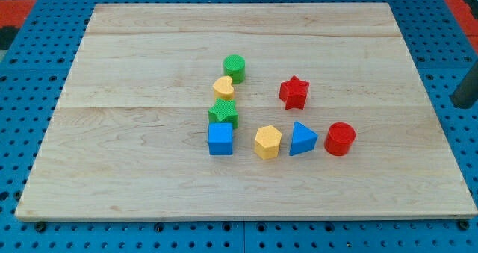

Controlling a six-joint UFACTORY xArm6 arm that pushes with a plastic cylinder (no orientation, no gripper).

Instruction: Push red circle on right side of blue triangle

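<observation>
Red circle point(340, 139): you find it toward the view's lower right of the bench point(149, 51), standing on its flat end; being round, it has no long axis and points no particular way.
Blue triangle point(302, 139): you see it just beside the red circle, on the view's left of it, a small gap between them; one corner points to the view's right, toward the circle.
Row: the yellow hexagon point(267, 142) sits just left of the triangle, and the blue cube point(220, 139) further left, all roughly in one line.
Red star point(294, 92): you see it above the triangle, toward the view's top, apart from both.
Stack to the left: the green star point(224, 113) touches the blue cube's top edge; the yellow heart point(222, 87) and green cylinder point(234, 68) sit close above it.
Tool: you cannot tell its state; a dark object point(467, 89) at the view's right edge is cut off, but its lower end, my tip, does show.
</observation>
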